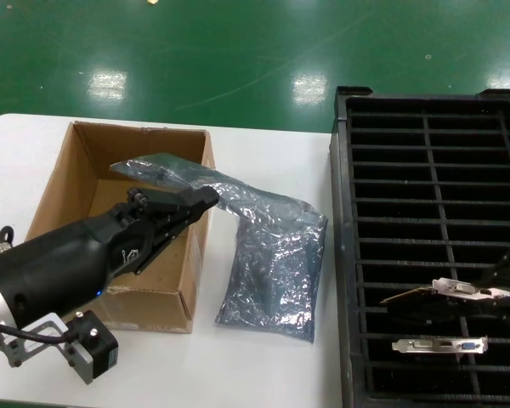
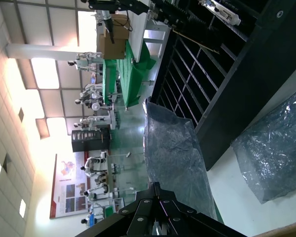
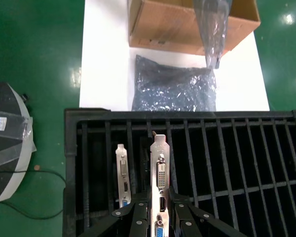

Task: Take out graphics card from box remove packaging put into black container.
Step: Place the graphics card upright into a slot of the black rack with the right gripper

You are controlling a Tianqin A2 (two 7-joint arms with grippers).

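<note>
Left gripper [image 1: 206, 197] hung over the box [image 1: 68, 183], fingers clenched on the packaging [image 1: 166, 174] raised above it. Second bag [image 1: 272, 272] lay on the table [image 1: 263, 149] between box and black container [image 1: 433, 255]. Right gripper [image 3: 160, 217] grasped the graphics card [image 3: 159, 173] over the container's slots; another card [image 3: 121, 173] stood slotted beside it.

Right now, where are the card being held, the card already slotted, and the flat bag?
held card [image 3: 158, 173], right wrist view, silver bracket.
slotted card [image 3: 122, 173], right wrist view, its bracket.
flat bag [image 1: 272, 272], head view, bag's middle.
</note>
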